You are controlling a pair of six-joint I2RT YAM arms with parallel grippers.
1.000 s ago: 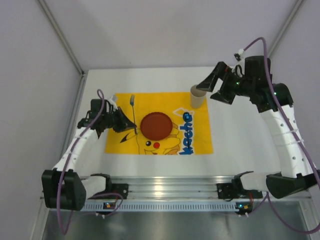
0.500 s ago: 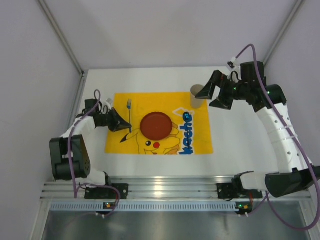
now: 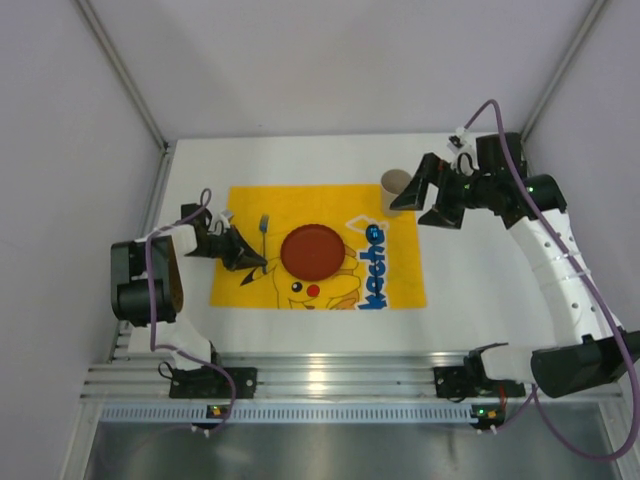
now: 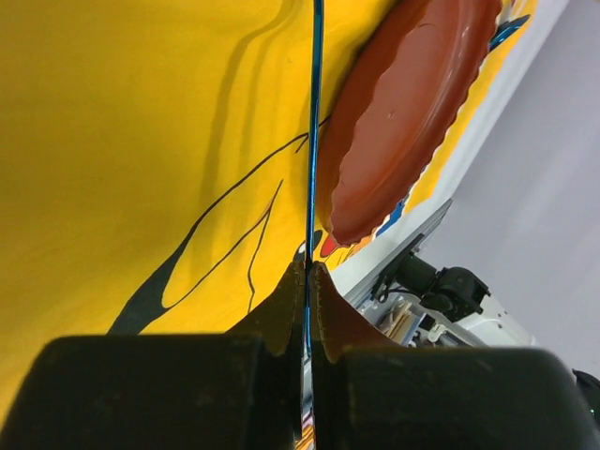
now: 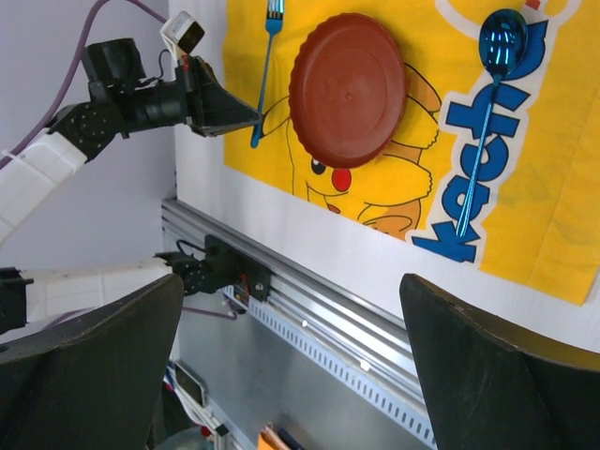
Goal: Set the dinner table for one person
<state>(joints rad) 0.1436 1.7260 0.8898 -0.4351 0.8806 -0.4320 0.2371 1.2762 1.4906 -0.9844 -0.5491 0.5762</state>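
Observation:
The white dinner table (image 3: 470, 270) carries a yellow Pikachu mat (image 3: 240, 205). A red plate (image 3: 311, 252) sits in the mat's middle and also shows in the left wrist view (image 4: 403, 112) and the right wrist view (image 5: 347, 89). My left gripper (image 3: 258, 263) is shut on the handle of a blue fork (image 3: 263, 235), held low just left of the plate; it shows edge-on between the jaws (image 4: 313, 141). A blue spoon (image 5: 489, 103) lies on the mat right of the plate. My right gripper (image 3: 408, 212) is open and empty, beside a tan cup (image 3: 392, 186).
The metal rail (image 3: 320, 375) with the arm bases runs along the near edge. Grey walls enclose the table at the back and sides. The left arm's body (image 3: 145, 285) stands at the mat's left side.
The left gripper has turned and come lower, and the fork has stayed just left of the plate. The right gripper has moved slightly left and lower by the cup.

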